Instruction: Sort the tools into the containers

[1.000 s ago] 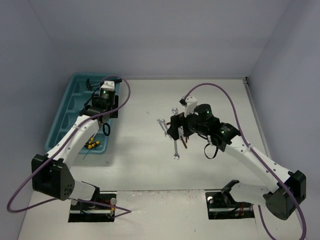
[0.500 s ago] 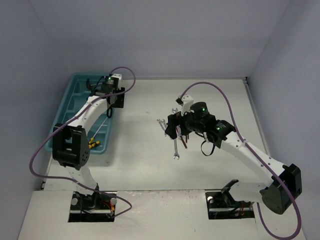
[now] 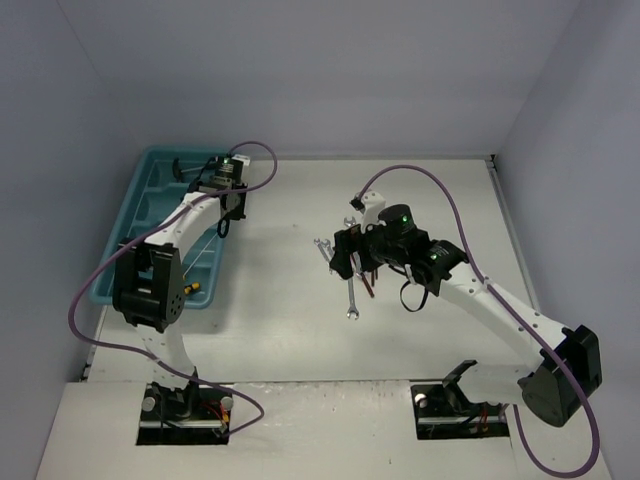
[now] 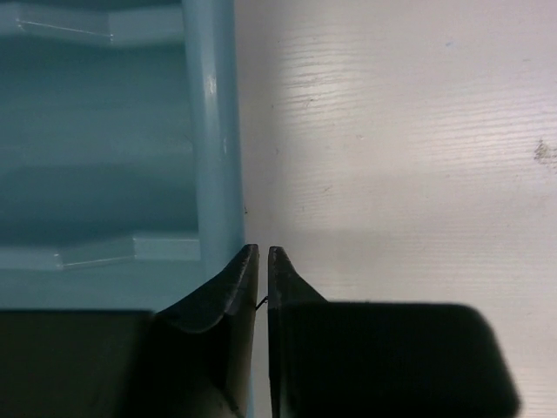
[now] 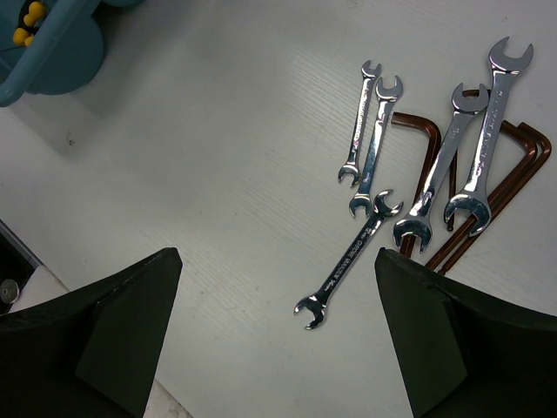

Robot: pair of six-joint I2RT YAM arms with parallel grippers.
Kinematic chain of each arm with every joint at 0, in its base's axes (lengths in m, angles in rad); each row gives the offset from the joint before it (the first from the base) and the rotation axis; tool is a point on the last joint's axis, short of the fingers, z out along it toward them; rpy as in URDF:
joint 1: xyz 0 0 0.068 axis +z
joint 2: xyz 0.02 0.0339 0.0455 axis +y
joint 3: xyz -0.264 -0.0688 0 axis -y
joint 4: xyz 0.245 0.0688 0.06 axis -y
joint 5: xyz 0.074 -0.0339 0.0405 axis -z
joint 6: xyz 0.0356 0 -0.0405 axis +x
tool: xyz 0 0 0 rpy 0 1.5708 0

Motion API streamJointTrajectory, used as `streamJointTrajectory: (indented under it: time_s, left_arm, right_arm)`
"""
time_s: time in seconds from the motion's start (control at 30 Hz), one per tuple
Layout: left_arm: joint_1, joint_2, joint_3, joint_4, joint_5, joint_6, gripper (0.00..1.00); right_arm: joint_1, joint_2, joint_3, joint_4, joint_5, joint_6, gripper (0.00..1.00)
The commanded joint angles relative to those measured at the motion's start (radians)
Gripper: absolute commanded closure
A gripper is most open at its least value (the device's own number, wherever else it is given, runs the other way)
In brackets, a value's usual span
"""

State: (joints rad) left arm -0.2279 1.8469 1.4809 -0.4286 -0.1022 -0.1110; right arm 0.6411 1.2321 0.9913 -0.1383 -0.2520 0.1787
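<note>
Wrenches, five, and hex keys are lying unsorted on the table under my spread right gripper; screwdrivers are sitting in the tray, at whose wall my left gripper is hovering, pressed together, empty.

The wrenches are bright, polished metal. The bent hex keys look like dull reddish-brown metal. The tray is glossy teal plastic. The bench is matt white, finely grained.

White table, pale lavender walls
</note>
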Motion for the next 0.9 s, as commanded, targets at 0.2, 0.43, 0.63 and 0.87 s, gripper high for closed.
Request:
streamJointTrajectory:
  time_s: [0.2,0.43,0.63,0.87]
  left_arm:
    - [-0.002,-0.159,-0.077,0.016,-0.033,0.013,1.0]
    - [-0.005,-0.328,-0.205,-0.006,-0.083,-0.015,1.0]
    - [-0.008,-0.447,-0.333,-0.03,-0.103,-0.029,1.0]
    - [-0.011,-0.547,-0.433,-0.077,-0.115,-0.086,1.0]
  right_arm:
    - [0.001,-0.017,0.042,0.052,0.01,-0.003,0.09]
    - [0.003,-0.051,0.02,0.052,0.014,-0.001,0.09]
    - [0.002,-0.074,0.001,0.054,0.003,-0.002,0.09]
    - [0.002,-0.102,-0.015,0.053,-0.003,-0.001,0.09]
